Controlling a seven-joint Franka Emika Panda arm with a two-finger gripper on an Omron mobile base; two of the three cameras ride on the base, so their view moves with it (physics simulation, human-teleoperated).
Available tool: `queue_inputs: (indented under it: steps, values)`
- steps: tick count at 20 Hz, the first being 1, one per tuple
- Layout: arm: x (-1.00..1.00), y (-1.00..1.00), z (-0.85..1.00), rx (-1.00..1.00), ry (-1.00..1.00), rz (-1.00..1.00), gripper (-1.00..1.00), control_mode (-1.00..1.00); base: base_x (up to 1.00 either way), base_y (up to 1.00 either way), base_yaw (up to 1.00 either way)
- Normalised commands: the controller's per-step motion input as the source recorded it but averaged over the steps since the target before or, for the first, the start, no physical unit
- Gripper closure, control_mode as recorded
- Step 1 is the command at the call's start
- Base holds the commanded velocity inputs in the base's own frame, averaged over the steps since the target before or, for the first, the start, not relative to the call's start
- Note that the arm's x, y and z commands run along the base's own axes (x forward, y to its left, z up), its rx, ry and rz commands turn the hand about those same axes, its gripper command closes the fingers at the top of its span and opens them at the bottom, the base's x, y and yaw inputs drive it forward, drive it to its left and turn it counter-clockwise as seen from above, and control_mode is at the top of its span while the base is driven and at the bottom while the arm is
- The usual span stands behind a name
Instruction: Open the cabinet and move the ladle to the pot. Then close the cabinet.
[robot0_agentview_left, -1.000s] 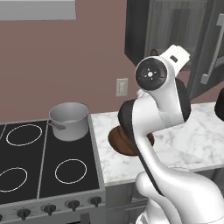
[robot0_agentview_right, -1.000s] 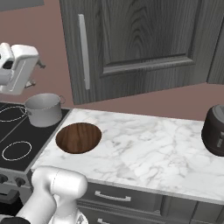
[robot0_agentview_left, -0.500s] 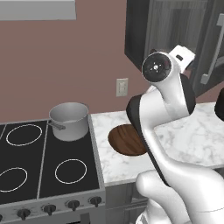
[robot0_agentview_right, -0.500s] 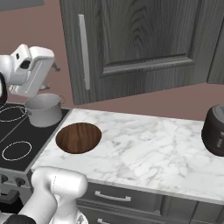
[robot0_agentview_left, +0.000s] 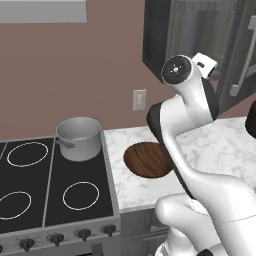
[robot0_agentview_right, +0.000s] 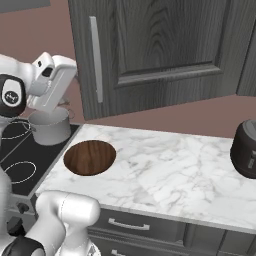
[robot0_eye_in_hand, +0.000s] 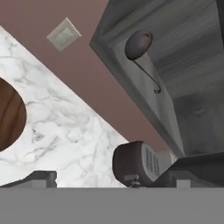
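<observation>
From left base I see pot (robot0_agentview_left: 79, 138) on stove (robot0_agentview_left: 50, 190), wooden disc (robot0_agentview_left: 148, 159) on desk (robot0_agentview_left: 225, 147). Right base: cabinet (robot0_agentview_right: 160, 50) door open, arm raised beside it. Hand view: ladle (robot0_eye_in_hand: 141, 50) lies inside cabinet; fingers (robot0_eye_in_hand: 43, 177) spread apart, empty.

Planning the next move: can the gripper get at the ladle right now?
Probably yes: the cabinet stands open, the ladle lies exposed inside, and the open gripper faces it with nothing between.
</observation>
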Motion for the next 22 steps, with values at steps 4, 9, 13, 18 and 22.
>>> queue_inputs:
  steps: [4,9,13,18,22]
  values:
    - [0.09,-0.22,-0.08,-0.01,0.08,0.0,-1.0,-1.0,0.0,0.0,0.0]
    - [-0.22,-0.43,-0.02,0.0,0.02,0.0,-1.0,-1.0,0.0,0.0,0.0]
    - [-0.43,-0.47,-0.01,0.0,0.01,-0.03,-1.0,-1.0,0.0,0.0,0.0]
    - [-0.72,-0.52,0.0,0.0,0.0,-0.04,-1.0,-1.0,0.0,0.0,0.0]
    - [-0.57,-0.71,0.0,0.01,0.0,-0.02,-1.0,-1.0,0.0,0.0,0.0]
